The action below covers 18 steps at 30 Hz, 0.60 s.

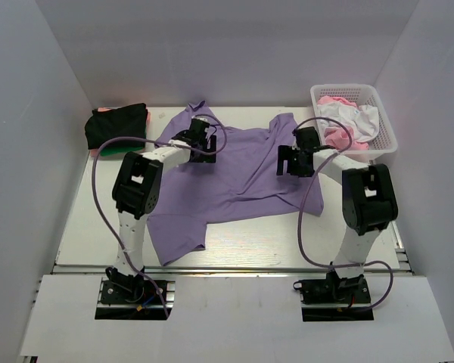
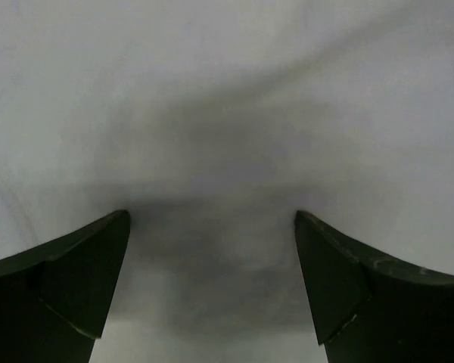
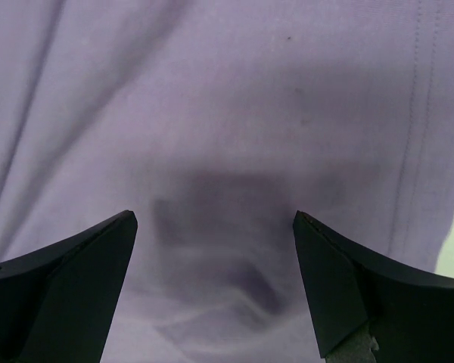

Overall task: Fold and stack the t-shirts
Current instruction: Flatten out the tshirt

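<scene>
Stitching (image 3: 418, 113) marks the lavender t-shirt (image 3: 212, 98) beside the gaping right pincer (image 3: 213, 219).

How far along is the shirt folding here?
Done: a folded pile of black and green shirts sits far left. In hand: the lavender shirt lies spread, not yet folded, with the left tool and right tool open over it, holding nothing. Left: folding it, plus the pink and white clothes in the basket.

Left arm (image 1: 136, 185) and right arm (image 1: 369, 200): white links, black joint housings; a purple cable (image 1: 94, 178) loops along each; fingers (image 2: 60, 291) are dark wedges.
</scene>
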### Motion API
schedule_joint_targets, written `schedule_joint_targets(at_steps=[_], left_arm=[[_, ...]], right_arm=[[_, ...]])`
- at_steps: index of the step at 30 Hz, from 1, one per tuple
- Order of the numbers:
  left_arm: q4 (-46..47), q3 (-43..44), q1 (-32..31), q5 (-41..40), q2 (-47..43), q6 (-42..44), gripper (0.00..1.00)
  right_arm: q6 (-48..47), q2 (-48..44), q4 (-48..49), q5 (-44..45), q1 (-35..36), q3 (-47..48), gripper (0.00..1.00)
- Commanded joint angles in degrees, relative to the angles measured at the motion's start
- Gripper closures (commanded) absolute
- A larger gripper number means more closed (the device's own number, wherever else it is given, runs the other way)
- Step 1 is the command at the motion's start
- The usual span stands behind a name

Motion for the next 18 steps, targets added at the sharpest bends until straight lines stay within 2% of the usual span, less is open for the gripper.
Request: schedule_joint_targets(at_steps=[1, 5, 9, 11, 13, 14, 18], left_arm=[[-1.1, 6.5, 2.3, 1.2, 2.7, -1.1, 0.0], [-3.0, 12.9, 6.5, 1.8, 9.8, -2.7, 0.0], [-4.3, 19.1, 9.9, 7.6, 15.6, -3.5, 0.0], [-1.9, 20.4, 10.7, 10.0, 16.8, -1.6, 0.0], [-0.1, 22.4, 11.3, 12.7, 17.7, 0.3, 0.0], [0.4, 23.2, 11.3, 14.4, 18.2, 1.5, 0.0], [3.1, 24.2, 10.8, 26.8, 14.6, 6.4, 0.0]], right_arm=[[3.1, 5.3, -4.3, 1.4, -1.3, 5.5, 0.1], [4.6, 10.2, -7.4, 4.2, -2.7, 10.1, 0.1], [5.5, 12.4, -8.3, 4.6, -5.4, 12.8, 0.1], [4.2, 12.3, -8.3, 4.4, -5.5, 13.6, 0.1], [1.4, 11.1, -7.5, 2.4, -5.4, 15.0, 0.1], [-3.5, 10.2, -7.1, 1.3, -5.2, 15.6, 0.1], [-9.1, 4.4, -3.2, -8.1, -4.3, 13.6, 0.1]])
